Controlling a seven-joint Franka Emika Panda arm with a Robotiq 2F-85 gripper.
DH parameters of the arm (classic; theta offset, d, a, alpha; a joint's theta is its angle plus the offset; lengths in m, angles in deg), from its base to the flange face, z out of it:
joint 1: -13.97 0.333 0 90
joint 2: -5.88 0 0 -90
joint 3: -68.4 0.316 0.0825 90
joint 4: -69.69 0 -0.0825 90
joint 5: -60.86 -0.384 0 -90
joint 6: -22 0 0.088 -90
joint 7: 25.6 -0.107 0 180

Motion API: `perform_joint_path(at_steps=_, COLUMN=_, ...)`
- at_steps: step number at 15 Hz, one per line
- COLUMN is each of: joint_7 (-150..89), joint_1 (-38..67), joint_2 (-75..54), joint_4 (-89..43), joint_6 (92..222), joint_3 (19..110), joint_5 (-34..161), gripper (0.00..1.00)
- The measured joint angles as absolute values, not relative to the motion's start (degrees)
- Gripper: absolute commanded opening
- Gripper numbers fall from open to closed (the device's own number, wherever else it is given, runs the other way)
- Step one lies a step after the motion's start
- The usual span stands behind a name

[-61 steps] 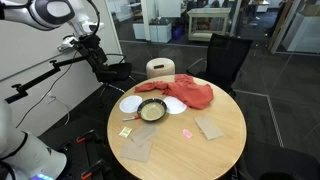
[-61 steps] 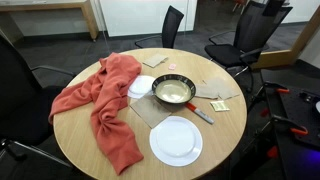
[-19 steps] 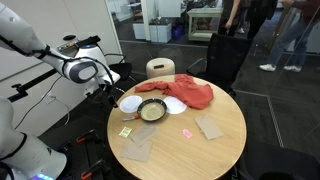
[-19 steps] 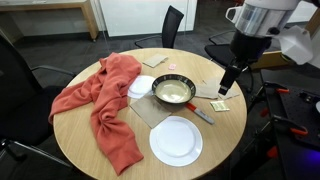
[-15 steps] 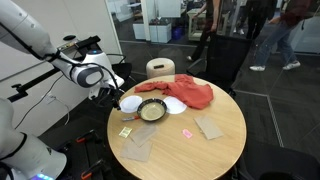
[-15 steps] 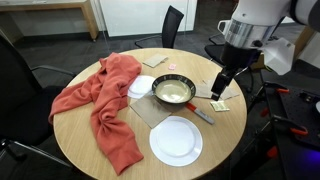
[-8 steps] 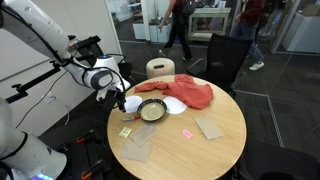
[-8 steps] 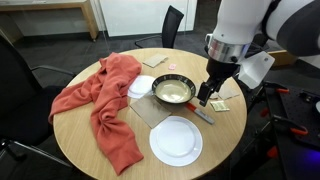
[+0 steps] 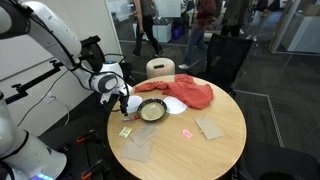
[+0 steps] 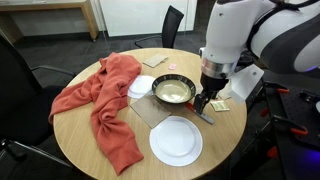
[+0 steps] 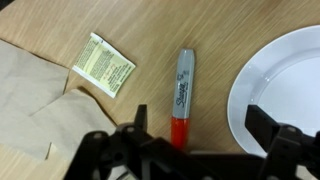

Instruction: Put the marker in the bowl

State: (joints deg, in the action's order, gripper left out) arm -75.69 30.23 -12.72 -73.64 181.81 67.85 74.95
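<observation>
The marker (image 11: 183, 92) lies flat on the round wooden table (image 10: 75, 148), outside the bowl (image 10: 173, 92). In the wrist view it shows a grey barrel and a red cap, with the cap end pointing toward the gripper (image 11: 200, 135). The gripper's two fingers (image 11: 135, 128) are spread wide apart and pinch nothing. The red cap sits between them, closer to the finger on the left of that view. The fingertips do not touch the table. In an exterior view the gripper (image 10: 203, 104) hangs low over the table just right of the bowl, with the marker beneath it. The bowl, black-rimmed and pale inside, stands upright near the middle of the table. In the wrist view a small yellow-green packet (image 11: 103, 64) lies left of the marker, beside a brown napkin (image 11: 30, 100), and a white plate (image 11: 285, 80) lies to the marker's right. A red cloth (image 10: 100, 100) is draped over the left part of the table, well apart from the marker
</observation>
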Motion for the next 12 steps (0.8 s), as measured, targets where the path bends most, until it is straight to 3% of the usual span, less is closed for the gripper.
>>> perform_joint_path(at_steps=11, joint_7=-75.5, joint_1=33.0, joint_2=-23.5, joint_4=-68.2, joint_6=185.6, joint_3=64.9, joint_5=71.5, gripper=1.00)
perform_joint_path(at_steps=12, joint_7=-75.4, joint_1=33.2, joint_2=-24.1, joint_4=-67.9, joint_6=185.7, joint_3=64.8, joint_5=71.0, gripper=0.91)
